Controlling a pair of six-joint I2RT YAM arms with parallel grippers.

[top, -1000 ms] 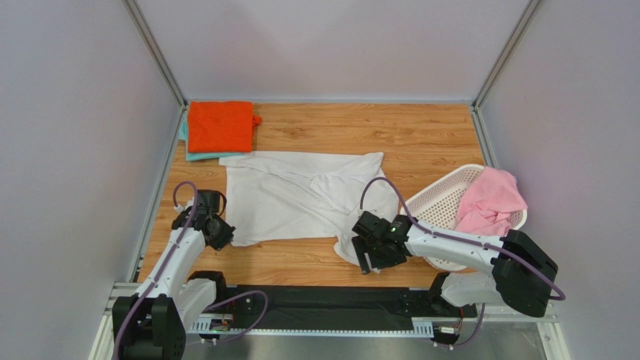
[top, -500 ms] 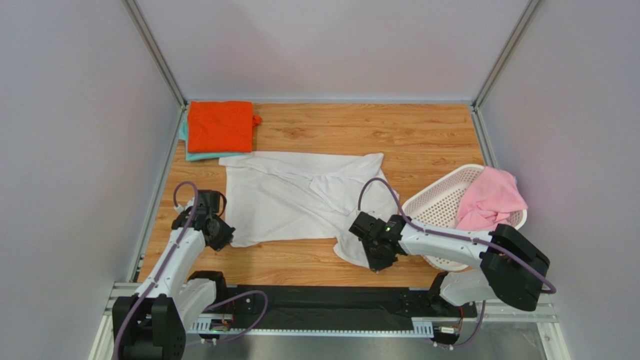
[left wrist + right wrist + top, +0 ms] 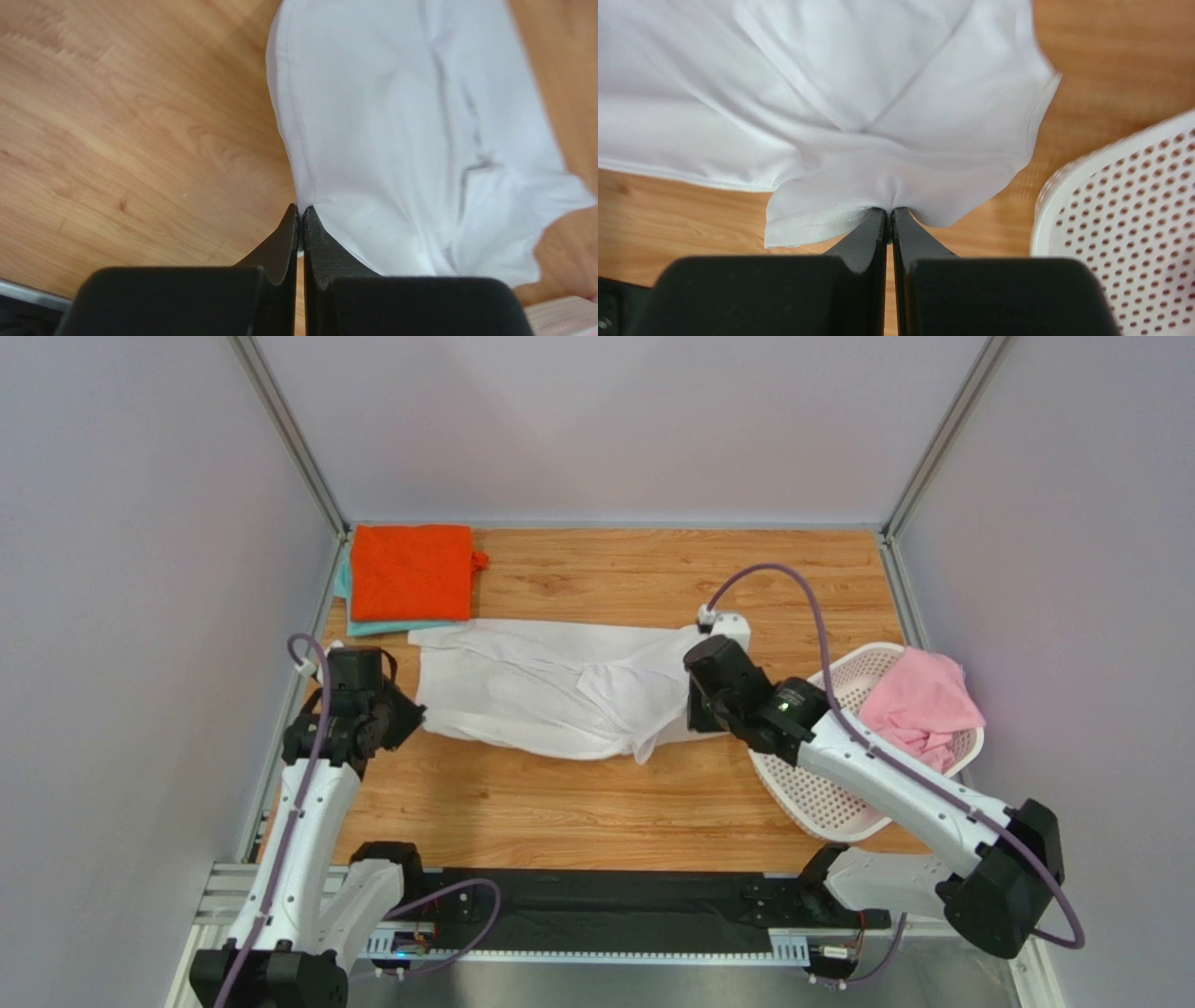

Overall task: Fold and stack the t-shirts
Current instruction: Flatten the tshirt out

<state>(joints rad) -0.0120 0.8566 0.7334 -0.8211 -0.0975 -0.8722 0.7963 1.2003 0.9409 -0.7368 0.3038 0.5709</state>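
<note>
Crosswise, white t-shirt (image 3: 540, 693) strung between left claw (image 3: 302, 212) and right claw (image 3: 889, 211), both pinching its edge

The right tool (image 3: 889, 210) sits front and centre, its two dark fingers (image 3: 864, 234) pressed together with a fold of the white t-shirt (image 3: 878, 84) pinched at the tips. The cloth bunches where it's caught and fans out upward, creases running diagonally across it, and a stitched hem shows just left of the fingers. Wooden worktop (image 3: 675, 224) shows bare at lower left and upper right. Over on the right is the white perforated basket (image 3: 1130, 231), its rim near the shirt's edge but apart from it.
</note>
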